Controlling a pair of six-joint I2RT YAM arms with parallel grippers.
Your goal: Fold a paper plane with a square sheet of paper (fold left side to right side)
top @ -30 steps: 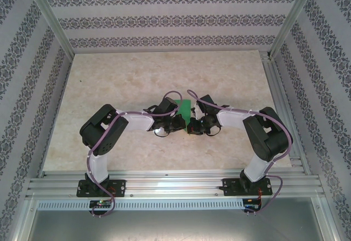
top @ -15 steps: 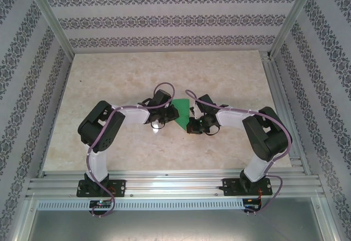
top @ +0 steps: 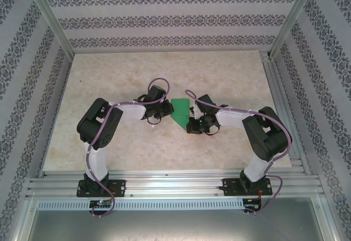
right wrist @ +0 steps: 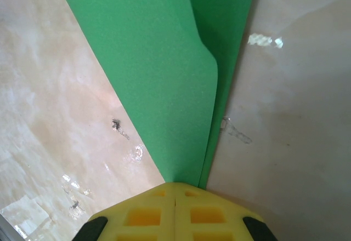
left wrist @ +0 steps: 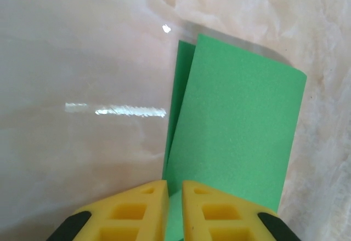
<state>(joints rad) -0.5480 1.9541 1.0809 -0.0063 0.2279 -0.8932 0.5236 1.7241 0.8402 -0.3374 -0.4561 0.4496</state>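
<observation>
paper (top: 179, 109): bright green, plain, no print. tabletop (top: 109, 71): glossy cream-beige marble pattern. left tool (left wrist: 174, 186) and right tool (right wrist: 174, 187): yellow fingers (left wrist: 137, 211), black at the outer corners. arms (top: 263, 137): black and white, purple cables (top: 159, 80). walls (top: 164, 19): white with grey-black floral bands. frame (top: 170, 182): silver metal.

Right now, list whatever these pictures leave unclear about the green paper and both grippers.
- Left wrist: near edge of the green paper hidden behind the left gripper; clamped or free, unclear.
- Right wrist: the paper's tip, hidden behind the shut right gripper.
- Top external: creases, too small; paper's lower corner covered by the right gripper.
</observation>
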